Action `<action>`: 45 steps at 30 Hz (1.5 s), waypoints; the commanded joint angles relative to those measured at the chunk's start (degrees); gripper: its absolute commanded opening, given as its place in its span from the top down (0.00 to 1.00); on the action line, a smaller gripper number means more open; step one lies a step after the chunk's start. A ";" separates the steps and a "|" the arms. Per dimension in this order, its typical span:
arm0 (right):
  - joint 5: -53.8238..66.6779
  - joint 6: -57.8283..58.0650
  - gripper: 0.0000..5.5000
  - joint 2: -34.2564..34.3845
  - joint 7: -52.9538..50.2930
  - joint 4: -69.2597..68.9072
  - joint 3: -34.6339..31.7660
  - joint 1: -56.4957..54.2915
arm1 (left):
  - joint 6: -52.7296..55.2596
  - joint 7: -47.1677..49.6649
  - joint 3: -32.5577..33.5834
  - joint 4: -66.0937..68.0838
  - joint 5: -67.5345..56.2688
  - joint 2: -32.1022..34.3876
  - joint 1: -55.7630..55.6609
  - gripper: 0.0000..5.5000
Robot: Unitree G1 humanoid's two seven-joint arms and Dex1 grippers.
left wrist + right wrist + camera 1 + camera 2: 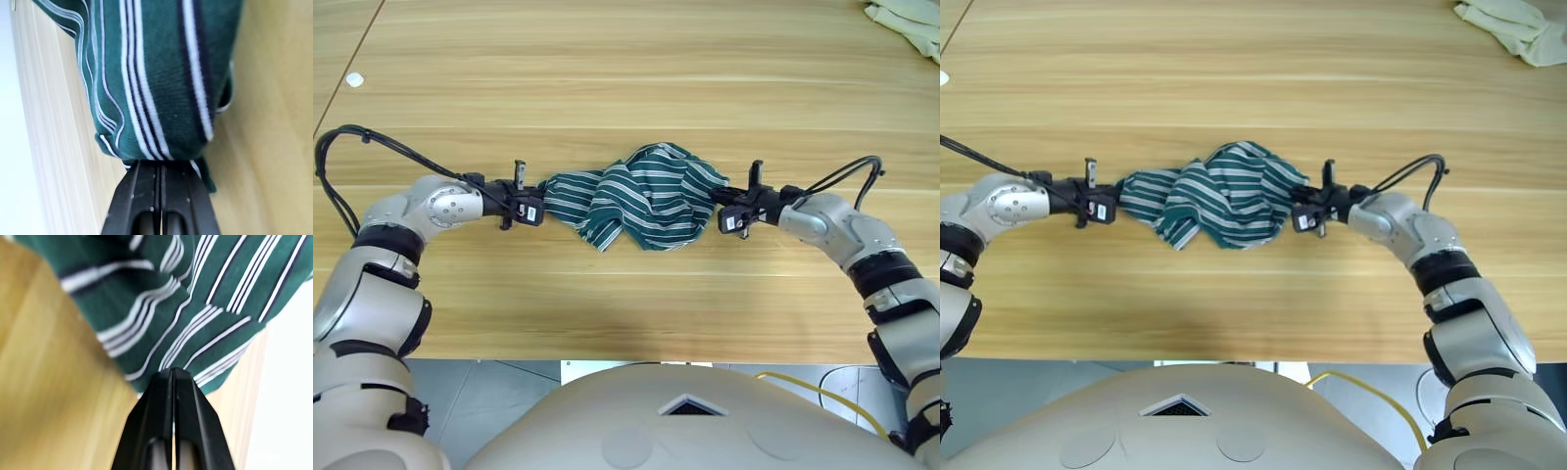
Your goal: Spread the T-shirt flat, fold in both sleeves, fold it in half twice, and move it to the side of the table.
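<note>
Spreading in hand: a green-and-white striped T-shirt (641, 196) lies bunched in a rumpled heap near the middle of the wooden table (607, 78), slightly toward the robot's edge. No sleeve is laid out and no fold is made, so the first step of the task looks barely begun.

The left gripper (159, 164) bites the heap's 9 o'clock end, and the right gripper (172, 374) its 3 o'clock end. On each claw the two black fingers are pressed together with no gap between them. Each is clamped on a pinch of striped fabric at the cloth's edge, low over the tabletop.

The next move, by the look of it, calls for drawing the two ends apart toward 9 and 3 o'clock, so that the twisted middle opens and lies flat. The thin pinches could slip if the pull is sharp.

A pale cloth (906, 24) lies at the far corner, about 1 o'clock, well apart from the shirt.
</note>
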 commanded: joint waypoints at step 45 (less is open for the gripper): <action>35.22 -0.28 0.60 -3.86 33.58 -28.30 -6.44 18.10 | 1.76 -40.71 22.56 -24.26 -38.49 9.69 23.13 0.58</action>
